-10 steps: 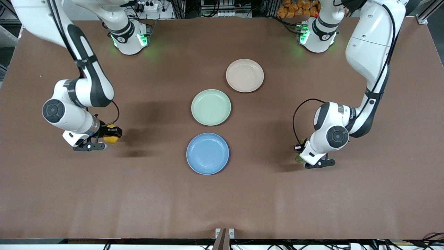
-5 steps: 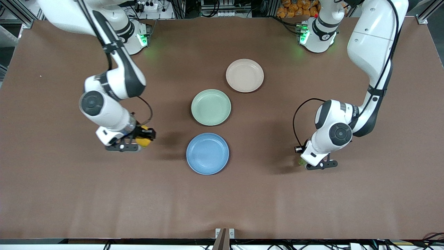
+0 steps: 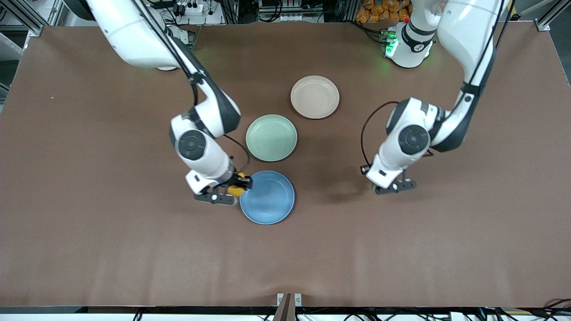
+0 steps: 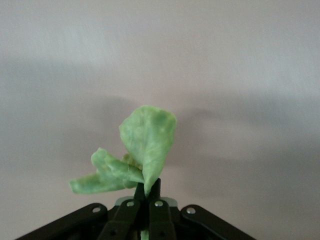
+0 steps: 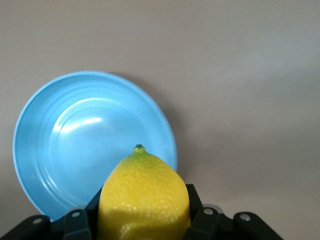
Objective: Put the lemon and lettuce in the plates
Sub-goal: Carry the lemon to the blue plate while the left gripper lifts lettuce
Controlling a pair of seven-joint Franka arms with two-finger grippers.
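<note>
My right gripper (image 3: 236,189) is shut on the yellow lemon (image 3: 235,191) and holds it over the edge of the blue plate (image 3: 272,200) toward the right arm's end. In the right wrist view the lemon (image 5: 142,197) sits between the fingers with the blue plate (image 5: 65,150) under it. My left gripper (image 3: 377,189) is shut on the green lettuce (image 4: 145,145) and holds it over bare table toward the left arm's end; the leaf is hidden under the hand in the front view. The beige-pink plate (image 3: 315,96) lies empty, farthest from the front camera.
A pale green plate (image 3: 271,137) lies between the blue plate and the beige-pink plate. Brown table (image 3: 89,249) stretches wide toward both ends and toward the front camera.
My right gripper has carried the lemon from the right arm's end to the blue plate's edge. My left gripper has risen and moved with the lettuce toward the plates.
</note>
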